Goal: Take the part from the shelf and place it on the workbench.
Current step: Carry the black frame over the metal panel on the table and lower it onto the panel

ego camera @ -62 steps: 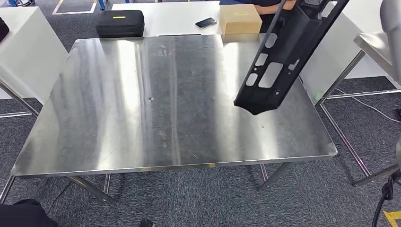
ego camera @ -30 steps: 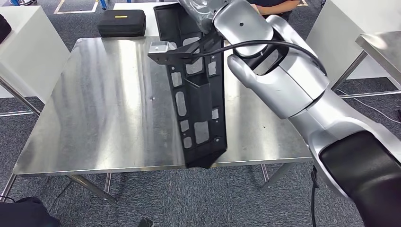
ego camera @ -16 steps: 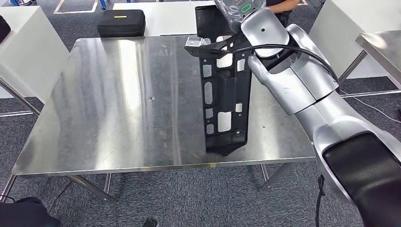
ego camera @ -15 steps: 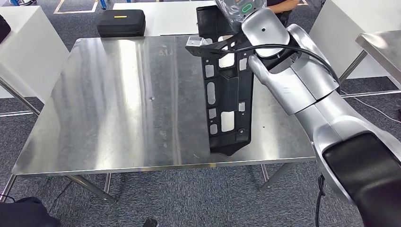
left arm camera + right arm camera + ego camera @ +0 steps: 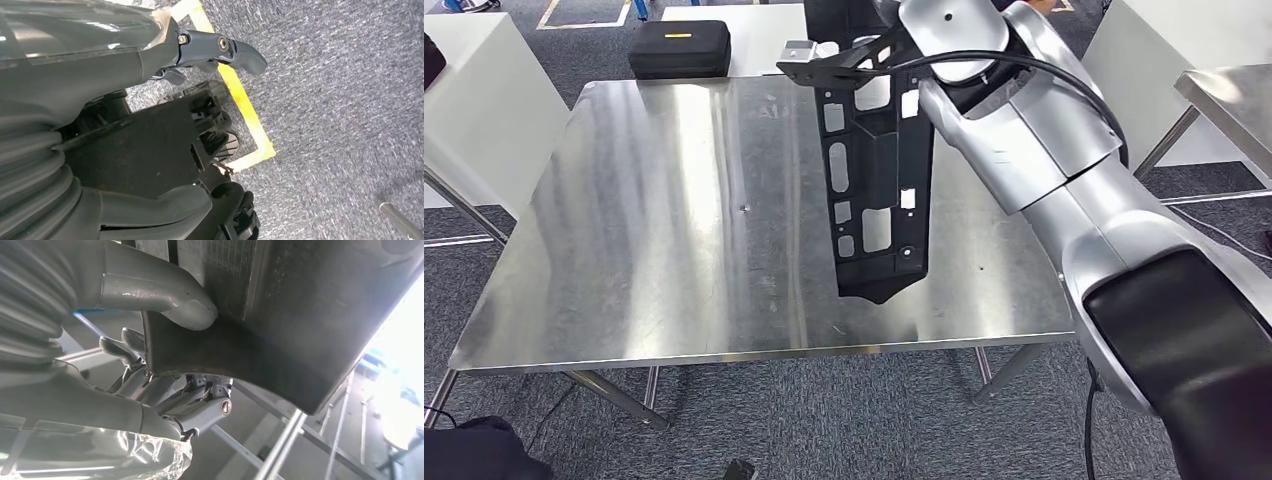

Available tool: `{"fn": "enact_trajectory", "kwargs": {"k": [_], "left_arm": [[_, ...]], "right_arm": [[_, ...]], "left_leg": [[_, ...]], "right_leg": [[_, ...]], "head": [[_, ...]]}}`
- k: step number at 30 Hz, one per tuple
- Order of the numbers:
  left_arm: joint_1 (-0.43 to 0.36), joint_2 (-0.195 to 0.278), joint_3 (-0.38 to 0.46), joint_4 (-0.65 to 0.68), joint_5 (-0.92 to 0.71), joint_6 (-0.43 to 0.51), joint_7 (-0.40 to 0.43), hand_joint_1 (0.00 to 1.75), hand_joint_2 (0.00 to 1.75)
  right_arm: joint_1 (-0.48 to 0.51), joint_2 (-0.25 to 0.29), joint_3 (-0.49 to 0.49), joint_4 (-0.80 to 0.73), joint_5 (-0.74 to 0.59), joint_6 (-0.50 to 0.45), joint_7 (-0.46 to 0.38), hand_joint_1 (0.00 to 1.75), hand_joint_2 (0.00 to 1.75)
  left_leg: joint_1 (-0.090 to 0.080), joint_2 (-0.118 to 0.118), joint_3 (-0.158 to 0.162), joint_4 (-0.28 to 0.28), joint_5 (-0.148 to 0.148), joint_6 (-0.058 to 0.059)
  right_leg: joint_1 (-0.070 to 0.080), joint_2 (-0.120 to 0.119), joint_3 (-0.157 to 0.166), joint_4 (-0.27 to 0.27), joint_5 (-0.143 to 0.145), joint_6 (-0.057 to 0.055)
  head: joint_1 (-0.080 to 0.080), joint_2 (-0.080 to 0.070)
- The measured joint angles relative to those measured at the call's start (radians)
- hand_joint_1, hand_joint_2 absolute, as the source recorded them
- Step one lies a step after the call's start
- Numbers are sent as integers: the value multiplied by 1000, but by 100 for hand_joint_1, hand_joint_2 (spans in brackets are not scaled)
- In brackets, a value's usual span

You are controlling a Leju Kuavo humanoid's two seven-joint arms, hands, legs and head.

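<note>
A long black plastic part (image 5: 874,180) with several cut-outs hangs nearly upright over the steel workbench (image 5: 654,230). Its lower tip is close to the bench's front edge, and I cannot tell whether it touches the surface. My silver right arm (image 5: 1044,150) reaches in from the right and holds the part by its top end. In the right wrist view my right hand (image 5: 165,340) grips the edge of the part (image 5: 290,325), thumb on one face and fingers behind. My left hand (image 5: 165,130) hangs over the grey carpet with fingers apart, holding nothing.
A black case (image 5: 679,48) lies on a white table (image 5: 754,30) behind the bench. Another white table (image 5: 474,100) stands at the left and a second steel table (image 5: 1224,95) at the right. Yellow floor tape (image 5: 245,110) runs below my left hand.
My right arm carried the part from the right side to above the bench. In the last half second the part shifted left and its tip drew back from the front edge.
</note>
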Motion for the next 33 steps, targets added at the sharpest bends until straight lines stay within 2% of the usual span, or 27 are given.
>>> {"fn": "enact_trajectory", "kwargs": {"k": [6,16,33], "left_arm": [[0,-9,-13,0,9,-7,9,0,175],[-1,-13,-20,0,11,-12,20,0,175],[-1,-24,-79,0,1,-9,43,0,175]], "right_arm": [[-35,58,18,47,1,-1,-10,175,175],[-64,98,35,114,-15,-51,-25,175,175],[-107,104,79,222,-38,-98,-51,175,175]], "left_leg": [[0,-1,0,0,0,0],[0,0,0,0,0,0],[0,0,0,0,0,0]], "right_leg": [[0,0,0,0,0,0],[0,0,0,0,0,0],[0,0,0,0,0,0]], "head": [[0,0],[0,0],[0,0]]}}
